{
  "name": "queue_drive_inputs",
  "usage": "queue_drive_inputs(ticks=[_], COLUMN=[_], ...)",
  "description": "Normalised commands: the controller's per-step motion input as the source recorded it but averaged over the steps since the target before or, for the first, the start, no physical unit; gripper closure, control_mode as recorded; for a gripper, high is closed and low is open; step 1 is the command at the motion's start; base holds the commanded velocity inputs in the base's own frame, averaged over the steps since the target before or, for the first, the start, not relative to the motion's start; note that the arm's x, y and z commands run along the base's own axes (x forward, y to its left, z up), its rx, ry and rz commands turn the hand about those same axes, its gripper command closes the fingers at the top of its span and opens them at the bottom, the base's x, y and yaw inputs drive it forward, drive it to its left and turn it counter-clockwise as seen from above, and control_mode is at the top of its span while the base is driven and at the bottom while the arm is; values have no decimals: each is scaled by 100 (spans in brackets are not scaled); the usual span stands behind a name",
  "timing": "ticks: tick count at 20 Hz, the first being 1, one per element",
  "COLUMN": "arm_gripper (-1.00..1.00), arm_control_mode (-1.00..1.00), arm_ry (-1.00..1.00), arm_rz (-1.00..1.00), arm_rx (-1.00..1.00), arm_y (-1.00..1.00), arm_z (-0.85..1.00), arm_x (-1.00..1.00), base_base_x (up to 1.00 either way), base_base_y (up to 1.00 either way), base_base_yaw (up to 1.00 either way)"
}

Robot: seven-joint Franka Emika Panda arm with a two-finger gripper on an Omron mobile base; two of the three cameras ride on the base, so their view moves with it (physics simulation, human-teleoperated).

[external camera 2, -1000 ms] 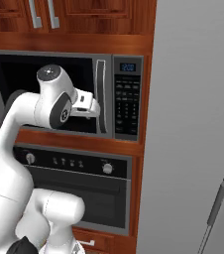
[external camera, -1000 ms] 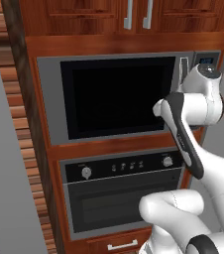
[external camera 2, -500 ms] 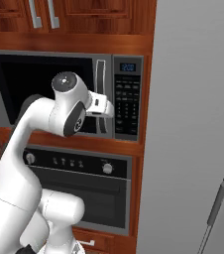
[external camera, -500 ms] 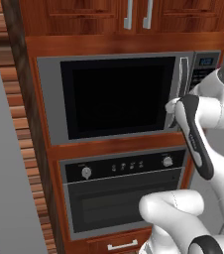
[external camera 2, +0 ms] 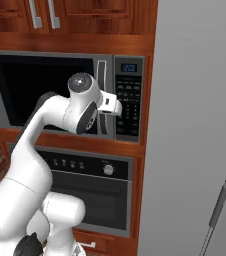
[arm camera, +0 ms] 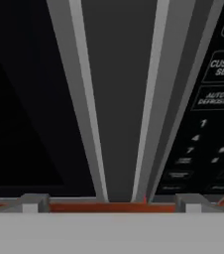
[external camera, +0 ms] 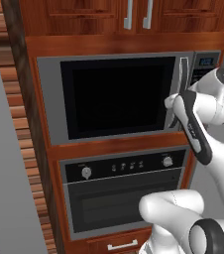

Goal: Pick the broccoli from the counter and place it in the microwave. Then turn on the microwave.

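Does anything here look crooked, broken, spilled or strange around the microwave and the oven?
Nothing stands out. The microwave door is shut and sits straight, the oven below is closed, and the open claw faces the door handle.

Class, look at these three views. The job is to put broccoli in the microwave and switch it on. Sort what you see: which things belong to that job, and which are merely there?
Belong to the job:
microwave, door shut
microwave handle
keypad
gripper, open, close to the handle

Merely there:
oven
upper cabinets
grey panel
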Motion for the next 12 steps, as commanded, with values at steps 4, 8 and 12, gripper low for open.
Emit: queue_drive_inputs(ticks=[4, 8, 12], arm_gripper=[-100, -100, -100], arm_control_mode=[-100, -100, -100], arm_ry=[0, 0, -1], arm_rz=[0, 0, 0], arm_rx=[1, 0, 0], arm_y=[0, 0, 0], arm_z=[1, 0, 0], arm_x=[39, 40, 38], base_base_x=[0, 0, 0], base_base_y=[0, 0, 0], base_base_yaw=[0, 0, 0])
